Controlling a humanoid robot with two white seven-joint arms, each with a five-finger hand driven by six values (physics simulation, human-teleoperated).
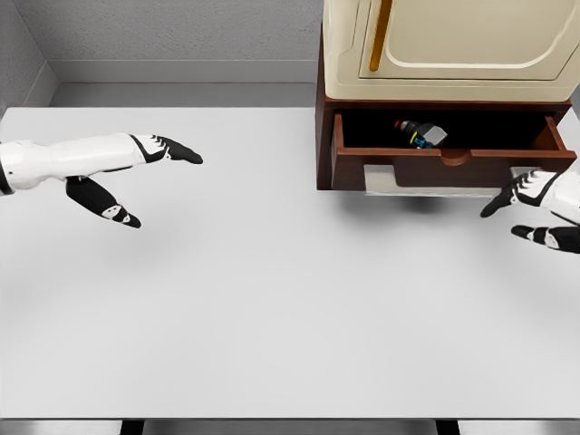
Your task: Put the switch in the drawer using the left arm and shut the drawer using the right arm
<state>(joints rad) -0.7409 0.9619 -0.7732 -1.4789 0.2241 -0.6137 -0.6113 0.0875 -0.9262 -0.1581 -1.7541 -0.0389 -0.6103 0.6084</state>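
At the left edge of the frame the left hand (136, 177) reaches over the white table (272, 308), fingers spread and holding nothing, thumb hanging below. In the upper right stands a brown cabinet (324, 136) with a cream top unit (453, 45). Its drawer (453, 168) is pulled open, and the switch (421, 134) lies inside, near the middle. At the right edge, just below the drawer's right front corner, the right hand (535, 213) hovers with fingers spread, empty.
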